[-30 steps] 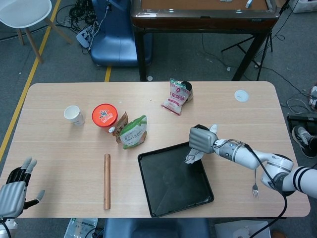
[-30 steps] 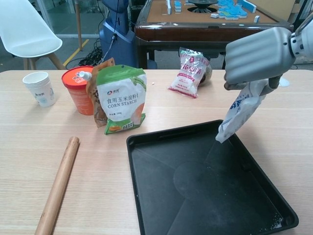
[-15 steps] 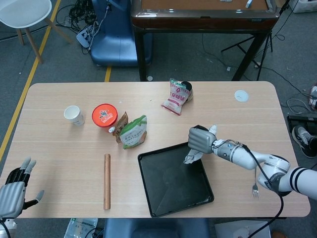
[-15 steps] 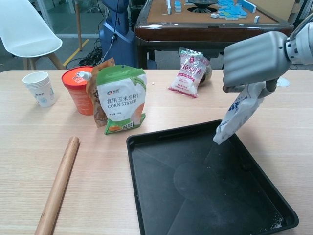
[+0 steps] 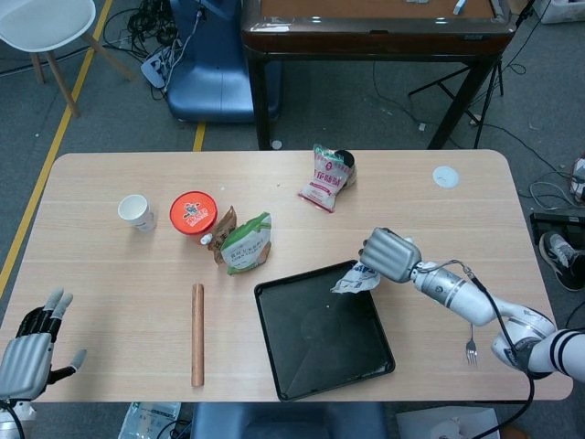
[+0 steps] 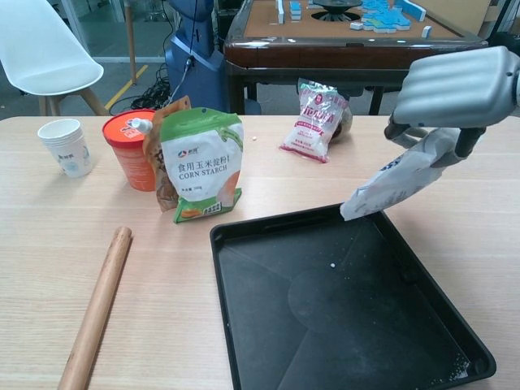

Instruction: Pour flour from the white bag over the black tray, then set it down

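Note:
My right hand (image 5: 391, 255) (image 6: 460, 89) grips the white bag (image 5: 355, 278) (image 6: 398, 176) above the far right edge of the black tray (image 5: 283, 347) (image 6: 244, 325). The bag is tilted with its mouth pointing down and to the left over the tray. A small white speck of flour (image 6: 333, 264) lies on the tray floor, and a little flour shows at the tray's near right corner. My left hand (image 5: 26, 357) hangs open over the table's near left corner, seen only in the head view.
A wooden rolling pin (image 5: 196, 333) (image 6: 96, 309) lies left of the tray. A corn starch pouch (image 6: 201, 165), an orange tub (image 6: 128, 149), a paper cup (image 6: 67, 146) and a pink-printed bag (image 6: 316, 119) stand behind. A fork (image 5: 472, 343) lies near the right edge.
My right hand has shifted right and turned, swinging the bag from nearly hanging down to a flatter tilt with its mouth to the left. A speck of flour has appeared on the tray.

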Robot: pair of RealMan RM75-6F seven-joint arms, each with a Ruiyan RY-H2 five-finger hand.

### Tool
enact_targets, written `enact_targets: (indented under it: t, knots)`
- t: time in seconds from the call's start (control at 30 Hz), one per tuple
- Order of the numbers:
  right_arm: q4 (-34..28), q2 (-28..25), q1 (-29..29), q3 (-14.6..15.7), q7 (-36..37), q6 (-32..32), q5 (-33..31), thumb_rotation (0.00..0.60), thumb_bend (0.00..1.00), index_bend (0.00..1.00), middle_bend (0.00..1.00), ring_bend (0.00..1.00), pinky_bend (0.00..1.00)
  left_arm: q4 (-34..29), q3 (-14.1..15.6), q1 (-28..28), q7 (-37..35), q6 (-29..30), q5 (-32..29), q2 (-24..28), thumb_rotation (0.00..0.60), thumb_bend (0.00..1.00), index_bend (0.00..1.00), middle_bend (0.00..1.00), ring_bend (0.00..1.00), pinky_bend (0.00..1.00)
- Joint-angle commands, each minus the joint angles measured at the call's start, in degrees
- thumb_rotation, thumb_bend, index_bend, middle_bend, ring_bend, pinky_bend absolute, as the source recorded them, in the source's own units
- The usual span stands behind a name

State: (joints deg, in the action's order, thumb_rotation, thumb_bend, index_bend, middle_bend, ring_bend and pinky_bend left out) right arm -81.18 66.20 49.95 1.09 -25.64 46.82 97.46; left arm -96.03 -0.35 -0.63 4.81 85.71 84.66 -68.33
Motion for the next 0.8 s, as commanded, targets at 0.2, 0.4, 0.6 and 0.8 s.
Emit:
enact_targets:
  t: [0.2, 0.4, 0.6, 0.8]
  knots:
    - [9.43, 6.68, -9.35, 0.74, 15.28, 14.58, -1.42, 0.600, 0.61, 1.00, 0.89, 0.84, 0.89, -0.96, 0.03, -0.04, 0.91, 0.18, 0.15, 0.21, 0.600, 0.25, 0.00, 0.00, 0.08, 0.06]
    - [15.52, 10.78, -14.40, 1.18, 24.48, 20.79, -2.81, 0.600, 0.61, 1.00, 0.89, 0.84, 0.89, -1.64, 0.15, -0.17, 1.51, 0.16, 0.52, 0.44, 0.600, 0.25, 0.00, 0.00, 0.08, 0.06]
    - [22.59, 15.39, -18.65, 1.16, 35.11, 25.89, -3.94, 0.600, 0.61, 1.00, 0.89, 0.84, 0.89, -2.27, 0.21, -0.42, 2.11, 0.09, 0.98, 0.56, 0.600, 0.25, 0.00, 0.00, 0.08, 0.06]
    - [30.77, 21.46, -22.25, -0.56, 47.32, 31.27, -5.77, 0.600, 0.61, 1.00, 0.89, 0.84, 0.89, -2.61, 0.24, -0.51, 2.33, 0.12, 1.16, 0.53, 0.600, 0.25, 0.00, 0.00, 0.08, 0.06]
